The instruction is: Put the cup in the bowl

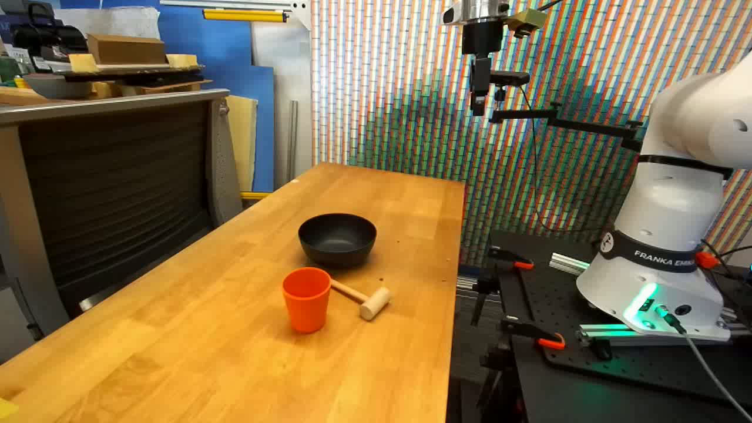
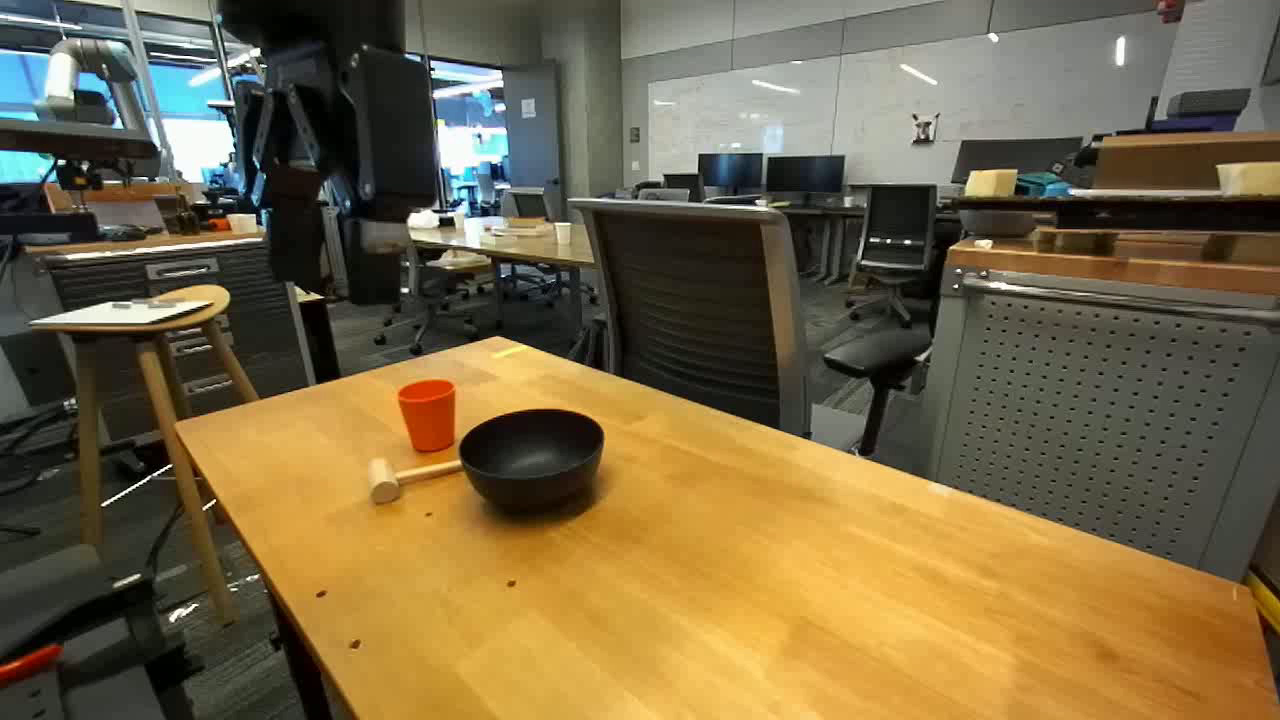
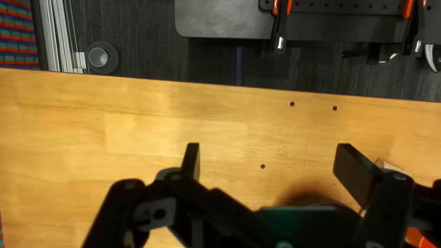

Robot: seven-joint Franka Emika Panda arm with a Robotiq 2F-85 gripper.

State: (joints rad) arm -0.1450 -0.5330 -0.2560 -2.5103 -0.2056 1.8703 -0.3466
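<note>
The orange-red cup [image 1: 307,301] stands upright on the wooden table, and it also shows in an exterior view [image 2: 428,416]. The black bowl [image 1: 337,239] sits upright near the cup, apart from it; it also shows in an exterior view [image 2: 532,460]. Its inside looks empty. My gripper [image 1: 479,108] hangs high above the table, well away from both. In the wrist view the gripper [image 3: 268,151] is open, with bare table between its fingers. There the bowl [image 3: 346,214] is mostly hidden behind the gripper, and only a bit of the cup [image 3: 414,237] shows at the lower right.
A small wooden mallet [image 1: 375,304] lies beside the cup and bowl, its handle end close to the bowl; it also shows in an exterior view [image 2: 384,482]. The table [image 1: 388,376] has an edge facing the robot base. A chair [image 2: 700,310] stands at the opposite edge.
</note>
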